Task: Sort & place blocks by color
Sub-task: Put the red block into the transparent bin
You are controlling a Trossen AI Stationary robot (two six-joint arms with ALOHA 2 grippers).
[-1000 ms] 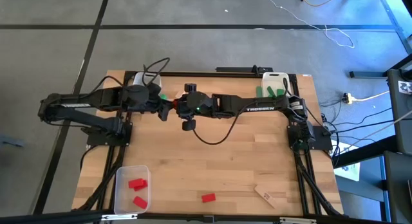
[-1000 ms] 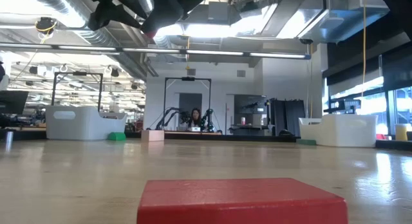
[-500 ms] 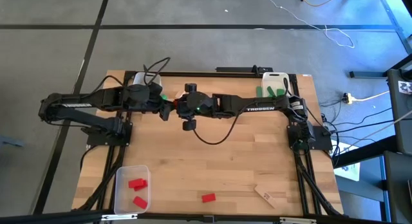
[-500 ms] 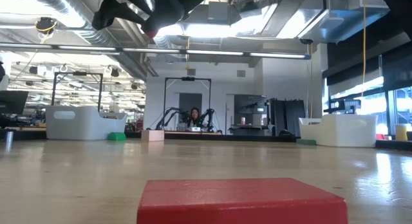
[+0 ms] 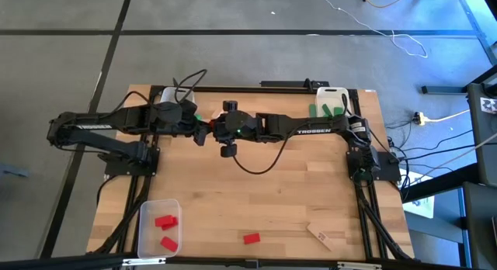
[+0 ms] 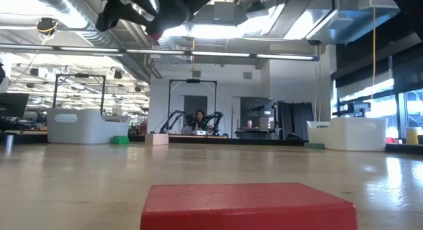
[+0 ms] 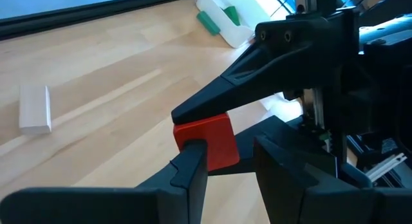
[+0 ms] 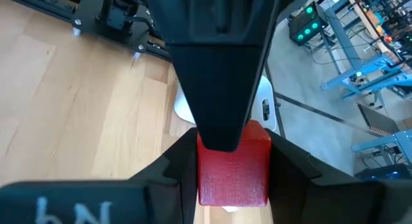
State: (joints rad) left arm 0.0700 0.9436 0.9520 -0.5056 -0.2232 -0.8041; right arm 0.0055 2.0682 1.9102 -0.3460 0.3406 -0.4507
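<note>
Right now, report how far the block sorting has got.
Done: three red blocks lie in the clear bin, and green blocks sit in the far white bin. In hand: the left pincer and right pincer meet mid-table, only the right one shut on one red block. Left: a loose red block and a pale wood block near the front edge.

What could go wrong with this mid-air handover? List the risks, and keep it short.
1. The right gripper clamps the red block high above the table. If it lets go before the left gripper holds firmly, the block would likely fall and bounce away from the bin with the red blocks.
2. The grippers meet nose to nose on one small block, so a slight misalignment could knock fingers together or twist it loose.
</note>
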